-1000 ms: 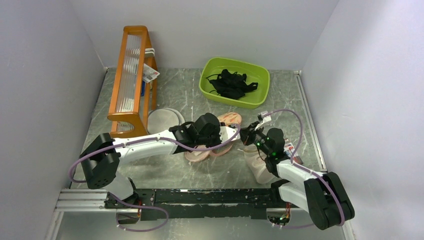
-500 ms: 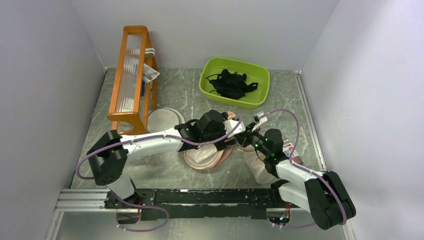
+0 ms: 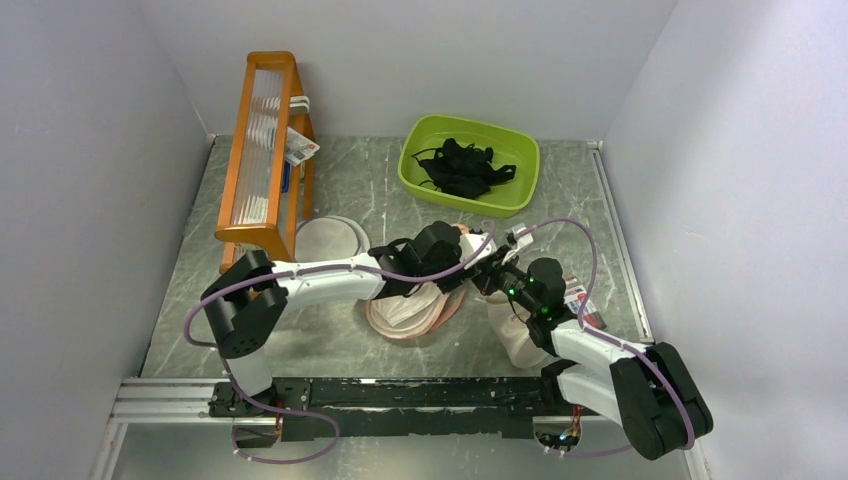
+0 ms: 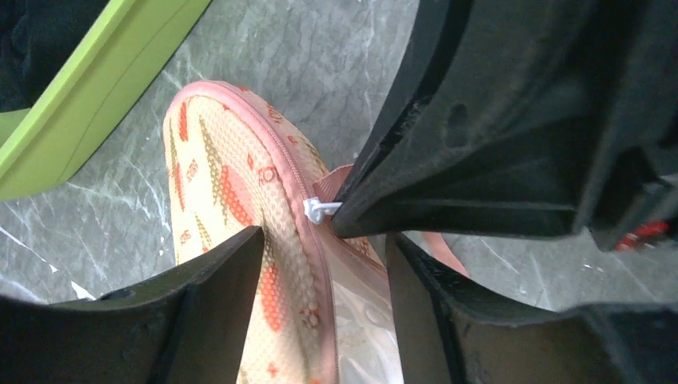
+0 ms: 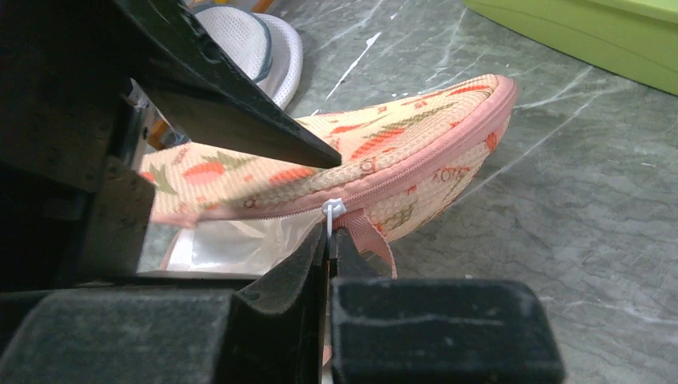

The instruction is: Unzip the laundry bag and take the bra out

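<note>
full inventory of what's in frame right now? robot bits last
laundry bag: 1, cream with orange-pink leaf print and pink zip edging, table centre, zip looks partly open
zip pull: 1, white, on the bag's zip
bra: none visible outside the bag
mesh disc: 1, grey-white, by the rack's near end
mesh pouch: 1, beige, under the right arm
bin: 1, lime green, far centre-right
black garments: tangled, count unclear, in the bin
rack: 1, orange, far left
table: 1, grey marbled
left gripper: black, fingers open either side of the bag's edge
right gripper: black, shut on the zip pull
</note>
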`<state>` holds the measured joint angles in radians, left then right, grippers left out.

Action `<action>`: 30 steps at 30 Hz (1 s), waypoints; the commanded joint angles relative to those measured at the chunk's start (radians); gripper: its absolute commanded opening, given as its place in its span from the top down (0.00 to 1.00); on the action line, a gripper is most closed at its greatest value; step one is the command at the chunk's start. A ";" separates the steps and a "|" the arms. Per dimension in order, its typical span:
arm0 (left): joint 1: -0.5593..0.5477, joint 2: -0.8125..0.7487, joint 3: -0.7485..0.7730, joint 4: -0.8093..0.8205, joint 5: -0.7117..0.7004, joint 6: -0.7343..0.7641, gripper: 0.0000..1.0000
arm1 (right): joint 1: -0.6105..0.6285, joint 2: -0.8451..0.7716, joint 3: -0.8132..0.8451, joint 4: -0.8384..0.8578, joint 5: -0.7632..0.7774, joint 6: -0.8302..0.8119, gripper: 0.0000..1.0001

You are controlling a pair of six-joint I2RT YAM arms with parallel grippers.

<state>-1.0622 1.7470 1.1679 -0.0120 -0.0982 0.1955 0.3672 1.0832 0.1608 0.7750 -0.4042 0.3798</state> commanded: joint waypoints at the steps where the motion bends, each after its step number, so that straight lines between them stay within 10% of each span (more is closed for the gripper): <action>1: -0.003 0.053 0.052 -0.025 -0.064 -0.030 0.37 | 0.009 -0.019 0.014 0.020 -0.002 -0.017 1.00; 15: -0.015 -0.027 0.011 -0.009 -0.153 0.080 0.91 | 0.012 -0.014 0.031 -0.035 0.073 -0.025 1.00; 30: -0.028 -0.228 -0.142 0.045 -0.178 0.266 0.93 | -0.007 0.050 0.062 -0.112 0.239 0.023 1.00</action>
<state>-1.0882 1.5879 1.0504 -0.0296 -0.2241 0.4057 0.3782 1.0962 0.1970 0.7086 -0.2436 0.3969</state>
